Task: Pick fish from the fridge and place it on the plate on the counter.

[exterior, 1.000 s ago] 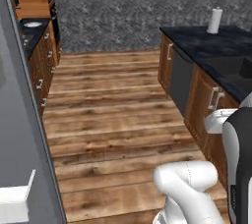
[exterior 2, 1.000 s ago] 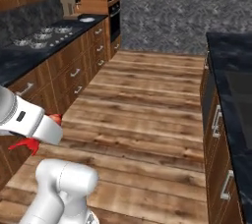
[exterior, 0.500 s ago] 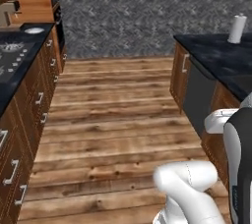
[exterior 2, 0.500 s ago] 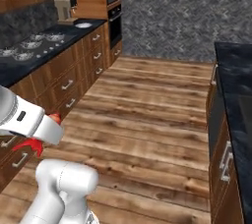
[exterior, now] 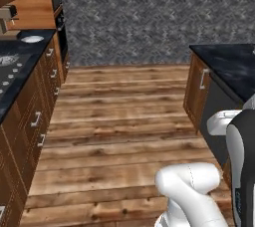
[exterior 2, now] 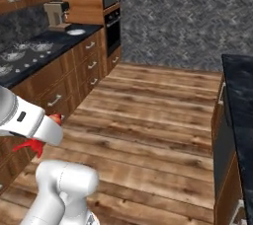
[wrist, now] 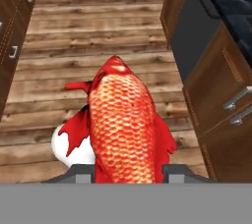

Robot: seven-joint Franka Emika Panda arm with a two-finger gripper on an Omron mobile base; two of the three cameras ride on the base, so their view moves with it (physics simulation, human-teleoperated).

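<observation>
Fish (wrist: 125, 127), plump, red-orange and scaled, fills the hand view's centre, clenched in our gripper (wrist: 129, 170); we carry it level toward the round white plate (exterior: 32, 39), upper left

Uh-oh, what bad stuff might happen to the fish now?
1. The fish sticks far out past the claw that pinches it by one end, over the wooden floor; it may slip and fall.
2. The plate sits far off on the counter beside the stove, so the long ride could shake the fish loose.
</observation>
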